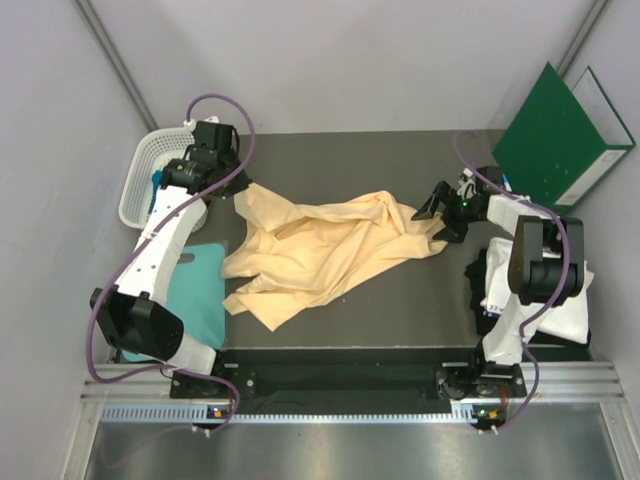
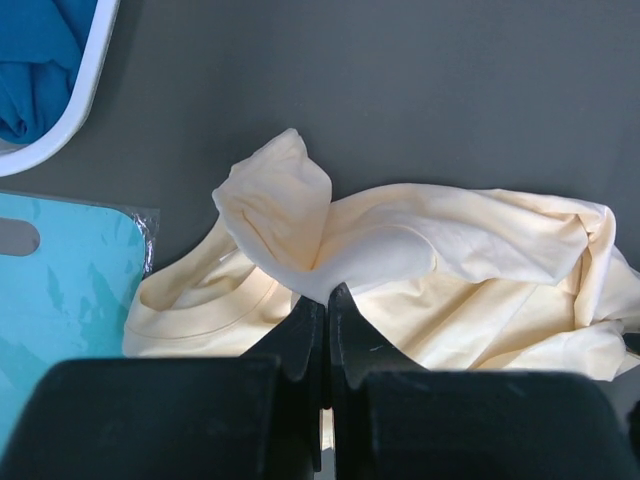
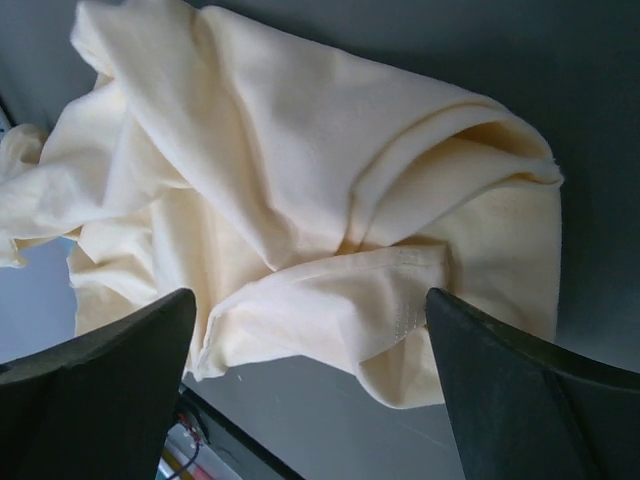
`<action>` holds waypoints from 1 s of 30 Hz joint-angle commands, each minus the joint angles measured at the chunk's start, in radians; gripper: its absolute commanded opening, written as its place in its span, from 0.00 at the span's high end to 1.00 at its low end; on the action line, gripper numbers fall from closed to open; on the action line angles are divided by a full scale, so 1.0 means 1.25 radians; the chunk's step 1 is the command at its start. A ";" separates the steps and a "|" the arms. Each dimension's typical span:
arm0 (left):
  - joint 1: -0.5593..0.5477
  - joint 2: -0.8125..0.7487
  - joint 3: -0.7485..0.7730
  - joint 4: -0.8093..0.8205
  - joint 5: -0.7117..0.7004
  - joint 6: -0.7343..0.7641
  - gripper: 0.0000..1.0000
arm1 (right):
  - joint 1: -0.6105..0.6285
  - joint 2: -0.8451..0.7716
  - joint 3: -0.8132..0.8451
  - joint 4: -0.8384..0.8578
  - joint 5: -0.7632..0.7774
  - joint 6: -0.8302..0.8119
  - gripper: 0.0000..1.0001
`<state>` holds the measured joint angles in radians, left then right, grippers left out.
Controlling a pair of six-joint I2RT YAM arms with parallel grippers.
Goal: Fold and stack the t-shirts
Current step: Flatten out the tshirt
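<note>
The pale peach-yellow t-shirt lies crumpled across the middle of the dark table. My left gripper is shut on a fold of it at its far left corner; in the left wrist view the closed tips pinch the cloth. My right gripper is open at the shirt's right edge, its fingers spread either side of a hemmed fold. A blue t-shirt lies in the white basket. A white and a dark t-shirt lie at the right under my right arm.
A teal folding board lies at the left of the table. A stiff green folder stands at the back right. Grey walls enclose the table on three sides.
</note>
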<state>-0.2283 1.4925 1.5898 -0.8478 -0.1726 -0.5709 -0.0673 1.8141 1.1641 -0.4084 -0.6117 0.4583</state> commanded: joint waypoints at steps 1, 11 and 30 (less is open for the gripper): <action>0.005 0.005 0.027 0.034 0.009 0.015 1.00 | 0.012 0.027 -0.030 0.086 -0.001 0.050 0.05; 0.006 -0.006 -0.029 0.043 0.042 0.011 1.00 | 0.038 0.113 0.009 0.188 -0.019 0.113 0.19; 0.006 -0.009 -0.068 0.057 0.052 0.020 1.00 | 0.045 0.079 0.125 0.034 0.211 0.043 0.16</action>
<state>-0.2268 1.5009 1.5120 -0.8291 -0.1200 -0.5579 -0.0177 1.9289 1.2755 -0.3843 -0.4187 0.5415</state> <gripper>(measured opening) 0.022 0.851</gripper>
